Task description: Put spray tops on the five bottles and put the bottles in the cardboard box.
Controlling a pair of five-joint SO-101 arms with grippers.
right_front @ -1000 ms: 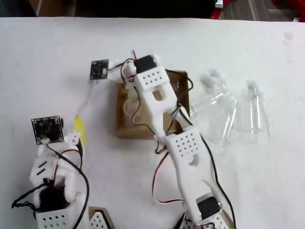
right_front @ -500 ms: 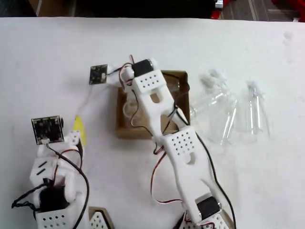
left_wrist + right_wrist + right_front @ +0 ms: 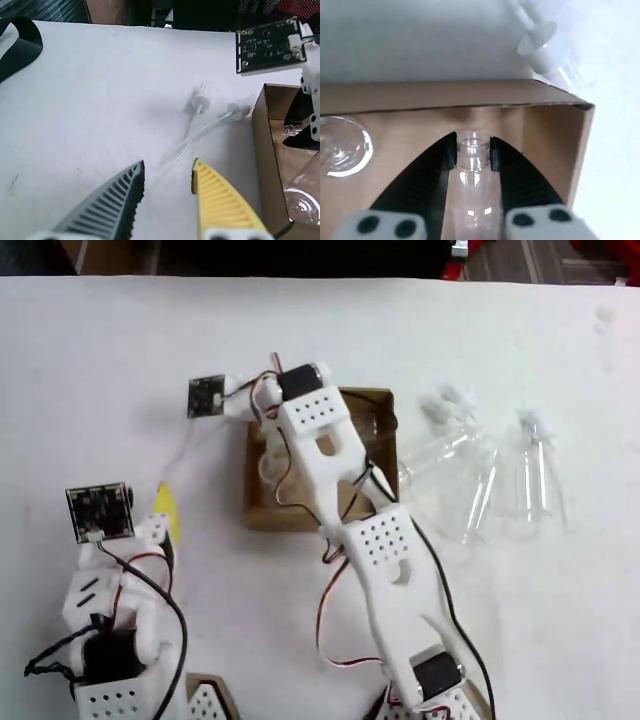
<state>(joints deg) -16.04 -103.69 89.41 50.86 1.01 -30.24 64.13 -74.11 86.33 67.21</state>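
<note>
Two bottles (image 3: pixel 471 172) (image 3: pixel 340 145) in one box (image 3: pixel 547 135), three more bottles (image 3: pixel 435 455) (image 3: pixel 482 502) (image 3: pixel 530 480) outside it, two loose spray tops (image 3: pixel 200 100) (image 3: pixel 240 108), and two robot arms (image 3: pixel 385 550) (image 3: pixel 110 625)

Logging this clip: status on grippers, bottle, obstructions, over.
Right gripper shut on bottle neck, no spray top, inside cardboard box. Left gripper open near loose spray tops. Another bottle alongside in box.

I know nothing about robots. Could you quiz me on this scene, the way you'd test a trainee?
1. True or false: the left gripper is shut on a spray top.
2. What does the right gripper grip? A) a bottle B) a spray top C) nothing
3. Fill in: that bottle is held over the open ____.

Key:
1. False. It is open and empty, and the spray tops lie on the table.
2. A, by its neck.
3. box
</note>
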